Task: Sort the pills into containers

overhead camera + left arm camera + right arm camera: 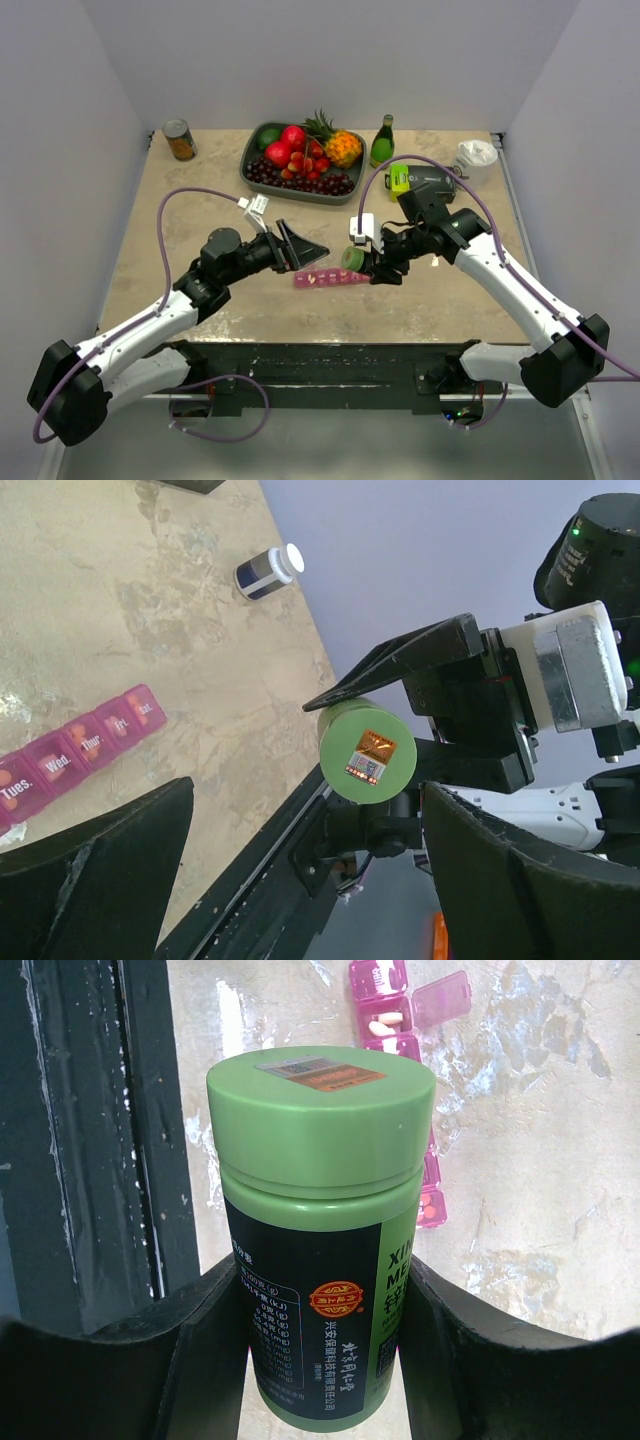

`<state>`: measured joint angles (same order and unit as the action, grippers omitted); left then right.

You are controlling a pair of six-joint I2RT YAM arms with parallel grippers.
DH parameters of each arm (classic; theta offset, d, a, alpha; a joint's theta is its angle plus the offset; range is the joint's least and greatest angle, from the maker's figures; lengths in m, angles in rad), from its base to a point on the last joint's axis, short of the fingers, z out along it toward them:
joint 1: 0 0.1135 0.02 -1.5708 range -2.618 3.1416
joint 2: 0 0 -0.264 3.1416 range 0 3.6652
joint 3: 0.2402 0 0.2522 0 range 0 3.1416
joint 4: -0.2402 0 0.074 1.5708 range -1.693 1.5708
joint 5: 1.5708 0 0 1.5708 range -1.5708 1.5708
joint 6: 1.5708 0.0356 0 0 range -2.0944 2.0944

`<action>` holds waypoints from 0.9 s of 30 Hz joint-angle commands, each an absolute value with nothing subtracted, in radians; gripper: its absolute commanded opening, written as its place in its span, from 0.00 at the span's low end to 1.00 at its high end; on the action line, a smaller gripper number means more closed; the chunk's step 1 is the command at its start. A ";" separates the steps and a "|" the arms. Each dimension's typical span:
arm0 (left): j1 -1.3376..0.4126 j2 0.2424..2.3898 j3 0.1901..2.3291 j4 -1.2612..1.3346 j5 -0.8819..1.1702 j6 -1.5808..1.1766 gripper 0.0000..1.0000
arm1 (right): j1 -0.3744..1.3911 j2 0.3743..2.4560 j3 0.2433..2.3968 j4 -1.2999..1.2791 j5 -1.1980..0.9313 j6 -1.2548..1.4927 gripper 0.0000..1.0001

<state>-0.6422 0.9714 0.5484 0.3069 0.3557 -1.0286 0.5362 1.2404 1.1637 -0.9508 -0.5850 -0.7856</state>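
right claw (pixel 320 1275) clenched on green-capped bottle (pixel 305 1320) | left claw (pixel 305 810) released | likely next: centre left claw on cap (pixel 320 1110), close squarely, twist

In the left wrist view the pink pill organizer (pixel 90 746) runs off the left edge. In the right wrist view the green-capped bottle (pixel 320 1160) hides its middle. From above, its contents are too small to tell.
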 commanded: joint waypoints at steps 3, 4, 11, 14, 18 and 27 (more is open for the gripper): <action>-0.675 0.997 0.609 0.296 0.299 -1.022 0.99 | 0.537 1.216 1.190 -0.916 -0.594 -0.788 0.00; -0.680 1.000 0.609 0.299 0.301 -1.025 0.99 | 0.537 1.213 1.189 -0.917 -0.594 -0.788 0.00; -0.692 1.014 0.617 0.322 0.307 -1.032 0.99 | 0.537 1.212 1.184 -0.914 -0.597 -0.787 0.00; -0.698 1.019 0.618 0.334 0.311 -1.037 0.99 | 0.537 1.210 1.181 -0.914 -0.598 -0.787 0.00; -0.701 1.028 0.620 0.351 0.319 -1.049 0.99 | 0.537 1.210 1.183 -0.916 -0.601 -0.787 0.00; -0.713 1.058 0.641 0.364 0.319 -1.066 0.99 | 0.538 1.212 1.183 -0.916 -0.606 -0.785 0.00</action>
